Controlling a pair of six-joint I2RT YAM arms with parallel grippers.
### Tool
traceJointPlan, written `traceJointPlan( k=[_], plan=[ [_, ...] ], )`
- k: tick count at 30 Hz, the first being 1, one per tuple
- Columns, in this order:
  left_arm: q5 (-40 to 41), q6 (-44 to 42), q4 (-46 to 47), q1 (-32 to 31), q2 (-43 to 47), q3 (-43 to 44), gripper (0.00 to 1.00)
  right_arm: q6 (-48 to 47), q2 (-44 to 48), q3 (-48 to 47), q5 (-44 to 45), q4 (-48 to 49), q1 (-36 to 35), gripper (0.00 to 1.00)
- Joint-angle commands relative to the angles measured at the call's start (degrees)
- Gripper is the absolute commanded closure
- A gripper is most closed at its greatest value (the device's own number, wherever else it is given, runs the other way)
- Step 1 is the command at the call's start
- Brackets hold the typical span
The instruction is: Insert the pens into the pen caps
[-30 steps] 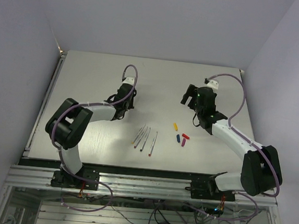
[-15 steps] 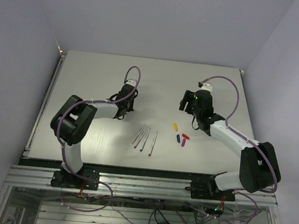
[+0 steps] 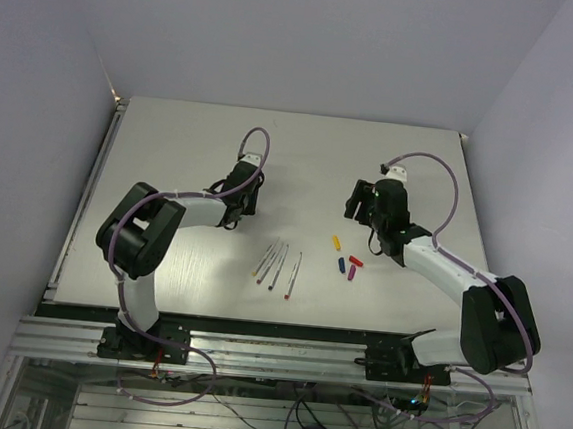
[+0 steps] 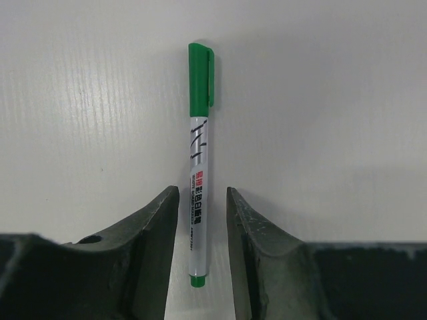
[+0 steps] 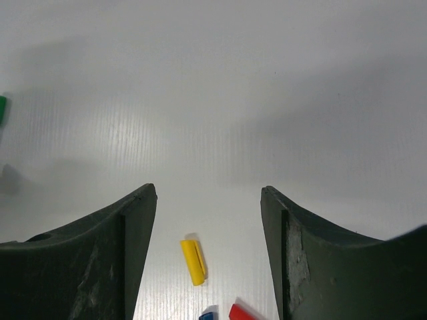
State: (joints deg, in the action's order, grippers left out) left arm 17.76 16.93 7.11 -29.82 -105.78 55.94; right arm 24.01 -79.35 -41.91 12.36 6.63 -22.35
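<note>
Pens [image 3: 279, 267]: four lie loose at the near centre of the desk [image 3: 172, 144], side by side and slanted, close together but not crossing. The coloured ends are too small in the top view to match to colours with certainty.

Just right of them, slightly farther back, four loose caps sit in a small cluster. The purple cap [image 3: 351, 273] is nearest, the blue cap [image 3: 341, 266] and red cap [image 3: 356, 261] are just beyond it, and the yellow cap [image 3: 335, 243] is farthest and a little apart. None is on a pen.

Right tool [image 5: 208, 193]: positioned beyond the cap cluster, facing the desk. Its jaws stand wide apart with nothing between them. In the right wrist view the yellow cap lies flat on the desk below the gap, touching neither finger. The red and blue caps are cut off at the bottom edge.

Left tool [image 4: 202, 193]: positioned left of centre, farther back than the four pens. Its jaws are partly open and straddle the fifth pen, the green pen [image 4: 199, 167]. A clear gap shows on each side, so nothing is gripped. This pen lies flat on the desk, in line with the fingers, with its plain end between them. The green cap [image 4: 201, 79] is fitted on its far end, pointing away from the tool.
</note>
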Motion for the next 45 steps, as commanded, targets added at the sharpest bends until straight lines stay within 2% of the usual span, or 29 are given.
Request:
traceJointPlan(
  k=[1, 12, 18, 26, 45],
  plan=[
    [0.3, 0.3, 0.2, 0.3, 4.1, 0.4, 0.55, 0.4, 2.0, 1.6, -0.2, 1.7, 0.1, 0.38],
    [-6.9, 0.9, -2.8, -1.5, 17.5, -6.6, 0.55, 1.2, 5.8, 6.3, -3.7, 3.4, 0.0, 0.39],
    [-4.1, 2.6, -4.4, -6.9, 22.8, -11.4, 0.56, 0.5, 7.2, 7.6, -3.8, 2.6, 0.0, 0.39],
    [-4.0, 4.6, -5.0, -11.9, 23.9, -14.3, 0.56, 0.2, 8.0, 9.2, -4.4, 4.2, 0.0, 0.39],
    [-3.9, 3.6, -2.8, -13.0, 19.2, -13.7, 0.58, 0.8, 6.3, 9.2, -6.5, 5.9, 0.0, 0.39]
  ],
)
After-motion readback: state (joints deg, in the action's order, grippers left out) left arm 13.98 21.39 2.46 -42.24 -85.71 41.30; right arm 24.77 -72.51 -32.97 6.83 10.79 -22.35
